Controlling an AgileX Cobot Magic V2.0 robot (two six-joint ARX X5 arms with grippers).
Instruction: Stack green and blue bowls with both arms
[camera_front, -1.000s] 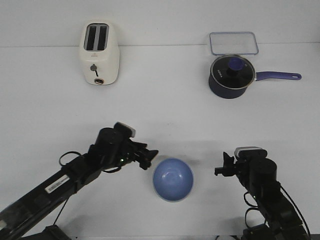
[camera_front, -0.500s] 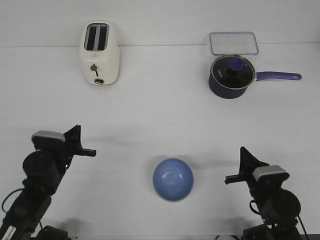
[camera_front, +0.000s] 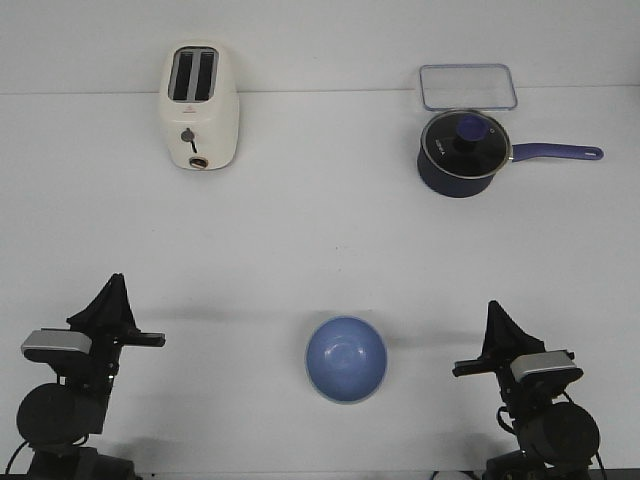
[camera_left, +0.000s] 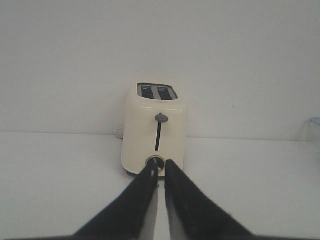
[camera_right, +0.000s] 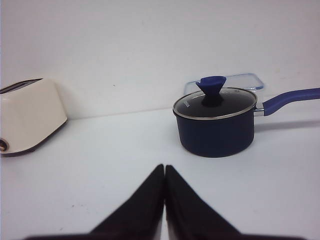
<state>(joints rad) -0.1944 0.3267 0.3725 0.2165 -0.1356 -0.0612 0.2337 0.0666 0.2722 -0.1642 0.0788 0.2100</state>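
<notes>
The periwinkle blue bowl (camera_front: 345, 358) sits upright on the white table, near the front edge at the middle. The green bowl does not show as a separate thing in any view. My left gripper (camera_front: 114, 282) is drawn back at the front left, well left of the bowl, pointing forward; in the left wrist view (camera_left: 160, 166) its jaws stand almost together with nothing between them. My right gripper (camera_front: 492, 308) is drawn back at the front right; in the right wrist view (camera_right: 165, 167) its jaws are pressed together and empty.
A cream toaster (camera_front: 198, 107) stands at the back left, also in the left wrist view (camera_left: 155, 135). A dark navy saucepan (camera_front: 462, 153) with a glass lid and long handle stands at the back right, with a clear lidded box (camera_front: 467, 86) behind it.
Both arms have pulled away from the blue bowl to the front corners and now point forward. The bowl has not moved.
</notes>
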